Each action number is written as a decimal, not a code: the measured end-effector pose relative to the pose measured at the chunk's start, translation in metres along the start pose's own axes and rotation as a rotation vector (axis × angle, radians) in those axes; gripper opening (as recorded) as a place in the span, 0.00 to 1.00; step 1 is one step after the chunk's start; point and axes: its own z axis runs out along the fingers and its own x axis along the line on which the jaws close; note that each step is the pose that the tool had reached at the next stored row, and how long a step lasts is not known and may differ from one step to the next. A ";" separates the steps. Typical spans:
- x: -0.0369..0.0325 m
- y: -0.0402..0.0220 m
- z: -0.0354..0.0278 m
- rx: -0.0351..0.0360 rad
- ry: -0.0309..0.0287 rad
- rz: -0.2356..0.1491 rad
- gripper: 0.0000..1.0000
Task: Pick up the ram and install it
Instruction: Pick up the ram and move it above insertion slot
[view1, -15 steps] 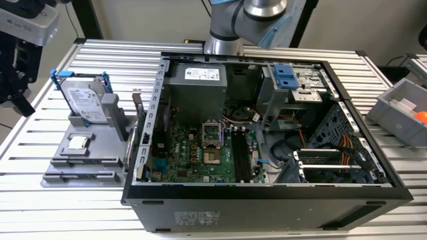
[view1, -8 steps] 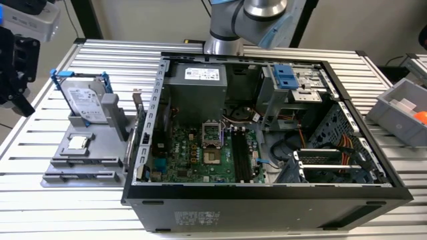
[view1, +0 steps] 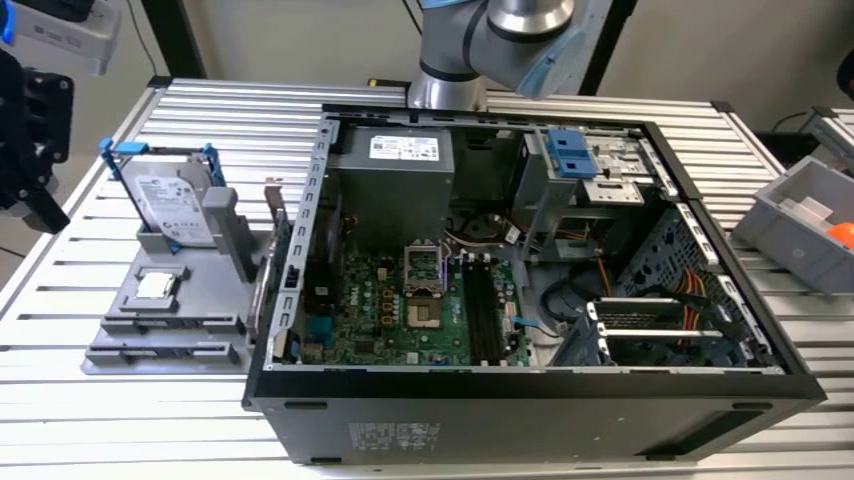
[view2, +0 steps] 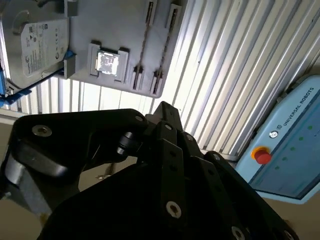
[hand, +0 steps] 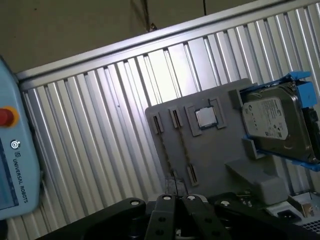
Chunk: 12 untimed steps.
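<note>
2 thin ram (hand: 183, 145) sticks, edge-on in grey holder (hand: 220, 150) nr HDD (hand: 272, 120)

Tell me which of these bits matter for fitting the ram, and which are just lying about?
For the job:
ram, on edge in the grey holder
black memory slots on the motherboard
open computer case

Lying about:
hard drive
small square chip
grey bin
blue control pendant

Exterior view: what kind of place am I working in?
Probably a robot workbench for computer assembly: a ribbed aluminium-slat table, an open black desktop computer case showing its green motherboard, and a grey fixture holding a silver hard drive.
</note>
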 end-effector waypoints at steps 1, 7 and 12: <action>0.0000 0.0000 0.0000 -0.0001 0.0004 -0.011 0.00; 0.0000 0.0000 0.0000 -0.0004 0.0023 -0.074 0.00; 0.0000 0.0000 -0.0001 -0.0006 0.0038 -0.116 0.00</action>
